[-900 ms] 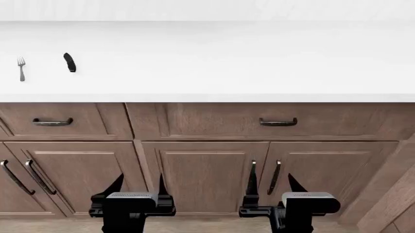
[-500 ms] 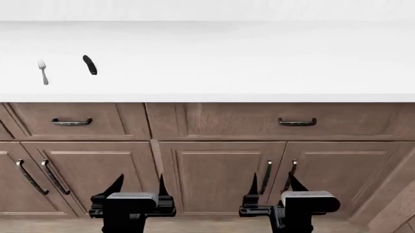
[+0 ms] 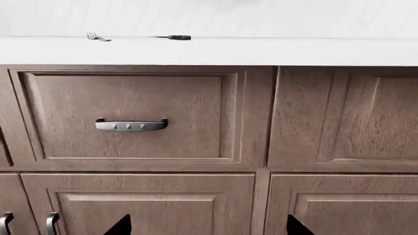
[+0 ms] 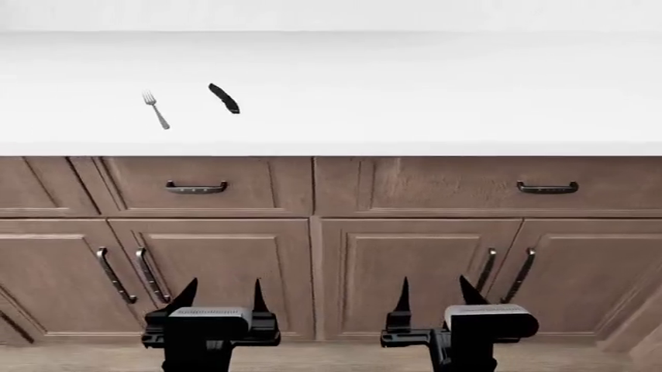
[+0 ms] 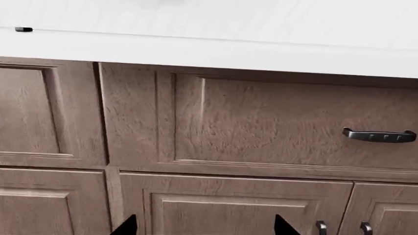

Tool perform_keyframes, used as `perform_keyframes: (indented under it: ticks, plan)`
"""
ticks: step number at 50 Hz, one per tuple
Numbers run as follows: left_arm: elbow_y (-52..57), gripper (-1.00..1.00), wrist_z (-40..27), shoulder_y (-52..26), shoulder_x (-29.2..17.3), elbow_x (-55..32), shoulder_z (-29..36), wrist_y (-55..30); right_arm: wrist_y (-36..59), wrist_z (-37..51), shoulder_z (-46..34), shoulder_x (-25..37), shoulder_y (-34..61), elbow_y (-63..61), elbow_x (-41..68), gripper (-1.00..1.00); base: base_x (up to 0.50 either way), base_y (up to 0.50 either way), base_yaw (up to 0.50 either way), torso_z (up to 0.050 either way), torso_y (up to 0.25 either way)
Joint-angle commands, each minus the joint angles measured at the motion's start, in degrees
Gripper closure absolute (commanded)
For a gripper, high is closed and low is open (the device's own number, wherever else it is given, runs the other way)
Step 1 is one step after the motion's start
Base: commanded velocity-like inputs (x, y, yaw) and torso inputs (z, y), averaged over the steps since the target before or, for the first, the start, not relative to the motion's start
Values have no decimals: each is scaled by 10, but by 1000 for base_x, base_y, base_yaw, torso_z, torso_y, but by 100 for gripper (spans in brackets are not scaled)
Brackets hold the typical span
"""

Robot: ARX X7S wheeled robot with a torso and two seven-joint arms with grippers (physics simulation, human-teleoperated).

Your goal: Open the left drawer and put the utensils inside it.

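The left drawer (image 4: pixel 194 185) is shut, its curved dark handle (image 4: pixel 197 187) in the middle of its panel; the left wrist view faces it squarely (image 3: pixel 130 117). On the white counter above lie the silver fork (image 4: pixel 156 109) and the black knife (image 4: pixel 223 98), also seen edge-on in the left wrist view as the fork (image 3: pixel 98 36) and knife (image 3: pixel 177 37). My left gripper (image 4: pixel 219 296) hangs open, low in front of the cabinet doors, well below the drawer. My right gripper (image 4: pixel 438 293) is open too, further right, holding nothing.
A much wider drawer (image 4: pixel 486 186) with its own handle (image 4: pixel 547 187) sits right of the left drawer. Cabinet doors with vertical handles (image 4: pixel 126 275) run below. The white counter (image 4: pixel 414 93) stretches across the view.
The whole view has shifted: the counter, the drawers and the utensils now sit further right in the head view, so the left drawer lies above my left gripper. Both grippers stay open.
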Motion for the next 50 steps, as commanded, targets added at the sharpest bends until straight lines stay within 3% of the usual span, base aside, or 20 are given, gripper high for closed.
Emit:
perform_keyframes:
  ticks: [1, 12, 16, 20, 26, 32, 50]
  plan:
    - [-1, -100, -9, -1, -8, -8, 9, 0, 0, 11, -10, 8, -1, -3, 4, -100, 0, 500, 0, 0, 0]
    - [29, -100, -24, 4, -19, -21, 5, -9, -3, 18, -17, 14, -1, -3, 14, -100, 0, 500, 0, 0, 0]
    - [167, -100, -51, -5, -36, -48, -29, -90, -5, 20, -18, 16, 0, -1, 17, -100, 0, 500, 0, 0, 0]
    - [394, -100, -86, 15, -65, -92, -83, -187, -8, 21, -20, 18, 1, 0, 21, -100, 17, 500, 0, 0, 0]
    - [531, -100, -107, 82, -87, -187, -222, -212, -10, 23, -24, 21, 0, 0, 26, -100, 42, 500, 0, 0, 0]
    - [570, -100, -120, 108, -102, -206, -269, -217, -17, 21, -28, 25, -2, -2, 31, -100, 165, 500, 0, 0, 0]
    - [582, -100, -147, 125, -123, -237, -289, -199, -20, 31, -38, 32, -1, -2, 35, -100, 382, 461, 0, 0, 0]
